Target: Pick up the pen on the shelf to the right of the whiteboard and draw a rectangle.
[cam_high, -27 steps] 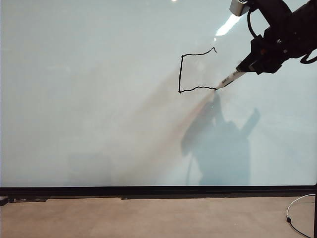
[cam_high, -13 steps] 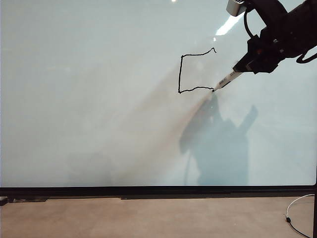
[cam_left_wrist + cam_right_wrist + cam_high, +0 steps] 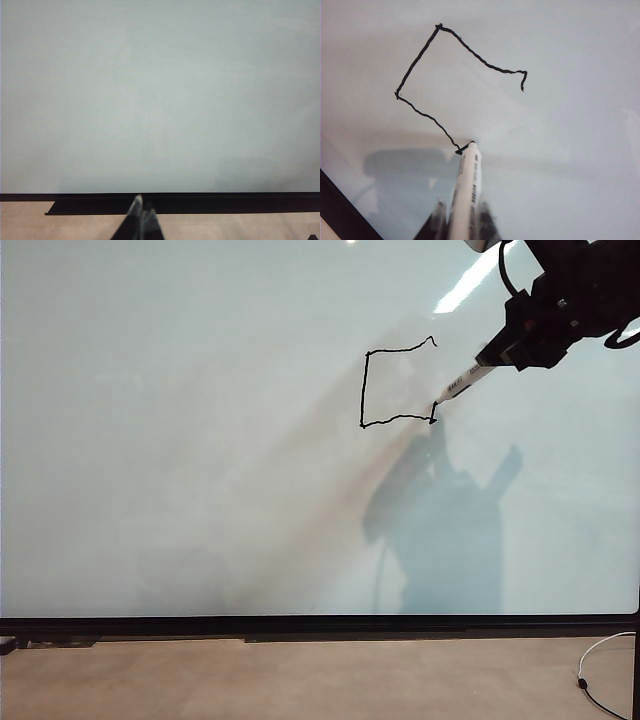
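The pen (image 3: 462, 388) slants down-left from the right gripper (image 3: 492, 357), whose 2 fingers are clamped on its white barrel, its black tip touching the whiteboard (image 3: 180, 440) just above the lower right corner of the rectangle (image 3: 397, 382). That outline has 3 sides drawn and only a short stub of the right side. The left gripper (image 3: 142, 216) sits low before the board's black bottom edge, fingertips pressed together, holding nothing.
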`<state>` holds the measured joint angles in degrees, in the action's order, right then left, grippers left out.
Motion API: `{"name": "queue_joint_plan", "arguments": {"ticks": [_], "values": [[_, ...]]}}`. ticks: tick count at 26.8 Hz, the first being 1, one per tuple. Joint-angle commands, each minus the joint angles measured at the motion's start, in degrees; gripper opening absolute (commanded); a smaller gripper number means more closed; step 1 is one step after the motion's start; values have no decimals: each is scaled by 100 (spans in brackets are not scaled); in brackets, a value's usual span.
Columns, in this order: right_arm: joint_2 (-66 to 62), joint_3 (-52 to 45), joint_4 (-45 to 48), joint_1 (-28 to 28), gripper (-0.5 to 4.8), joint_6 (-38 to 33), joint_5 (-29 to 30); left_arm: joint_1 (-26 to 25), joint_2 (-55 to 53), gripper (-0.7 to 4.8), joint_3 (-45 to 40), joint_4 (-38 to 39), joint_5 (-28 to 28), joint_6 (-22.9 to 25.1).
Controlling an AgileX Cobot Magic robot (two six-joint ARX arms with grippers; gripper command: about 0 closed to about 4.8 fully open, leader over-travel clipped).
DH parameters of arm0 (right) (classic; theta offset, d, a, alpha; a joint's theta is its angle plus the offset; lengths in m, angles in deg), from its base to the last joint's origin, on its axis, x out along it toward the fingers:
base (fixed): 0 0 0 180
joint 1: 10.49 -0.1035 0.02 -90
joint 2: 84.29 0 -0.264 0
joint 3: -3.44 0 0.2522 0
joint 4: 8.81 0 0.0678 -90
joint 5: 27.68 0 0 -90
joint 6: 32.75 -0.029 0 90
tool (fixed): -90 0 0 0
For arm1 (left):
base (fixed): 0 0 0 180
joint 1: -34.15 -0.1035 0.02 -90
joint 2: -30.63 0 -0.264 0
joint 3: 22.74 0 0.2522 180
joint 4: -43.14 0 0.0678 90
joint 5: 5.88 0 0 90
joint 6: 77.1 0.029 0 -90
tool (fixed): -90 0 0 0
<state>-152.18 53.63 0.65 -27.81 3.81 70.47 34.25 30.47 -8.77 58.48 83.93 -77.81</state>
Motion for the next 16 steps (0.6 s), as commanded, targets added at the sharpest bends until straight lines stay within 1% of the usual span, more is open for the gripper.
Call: {"name": "queue_joint_plan", "arguments": {"ticks": [1,16], "values": [[70,66,164,9,-6,13,-59,0,-2,-5,17,-35,-2,26],[136,101,304,9,-6,17,-55,0,-2,-4,17,-37,-2,26]]}}
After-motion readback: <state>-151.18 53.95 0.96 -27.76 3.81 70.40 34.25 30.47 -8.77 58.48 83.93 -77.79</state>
